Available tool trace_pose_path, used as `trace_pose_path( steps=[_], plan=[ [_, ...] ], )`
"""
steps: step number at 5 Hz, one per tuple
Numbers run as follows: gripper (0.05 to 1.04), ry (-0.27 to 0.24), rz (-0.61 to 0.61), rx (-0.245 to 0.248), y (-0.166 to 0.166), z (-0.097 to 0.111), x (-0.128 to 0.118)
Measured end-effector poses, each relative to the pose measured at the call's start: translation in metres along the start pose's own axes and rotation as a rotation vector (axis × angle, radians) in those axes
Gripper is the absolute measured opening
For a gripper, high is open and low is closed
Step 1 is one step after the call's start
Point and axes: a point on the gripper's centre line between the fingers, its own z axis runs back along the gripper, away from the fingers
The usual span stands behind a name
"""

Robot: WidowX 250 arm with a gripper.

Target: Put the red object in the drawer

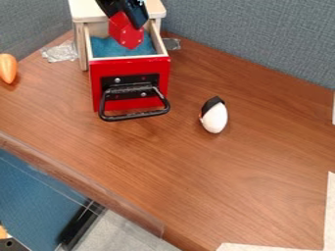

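1. saw a smooth orange thing (8,67) at the left edge, presumably kept aside.
2. found the drawer (163,73) pulled open at upper left, likely to admit a load from above.
3. found the red object (127,37) over its blue inside, gripped between the fingers of the gripper (126,18), apparently for lowering.
4. noted a white-and-black egg-shaped thing (214,119) right of centre, safely apart.

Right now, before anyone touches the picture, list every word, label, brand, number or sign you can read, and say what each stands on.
There are none that can be read.
Red object: small pale specks, too small to make out as any letter or number.
Drawer front: no readable text.
White and black egg-shaped object: no readable text.
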Motion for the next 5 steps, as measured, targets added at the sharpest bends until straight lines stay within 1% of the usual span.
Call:
trace_pose_path(
  steps=[1,2,3,4,5],
  plan=[
    [1.014,0.000,0.000,0.001,-0.001,0.001,-0.005],
    [1.009,-0.020,0.000,0.030,0.005,0.015,-0.008],
    [1.003,-0.034,0.006,0.029,0.007,0.030,-0.015],
    [1.001,-0.047,0.009,0.069,0.013,0.063,-0.024],
    [1.001,0.093,0.031,0.124,0.021,0.077,-0.041]
  ],
)
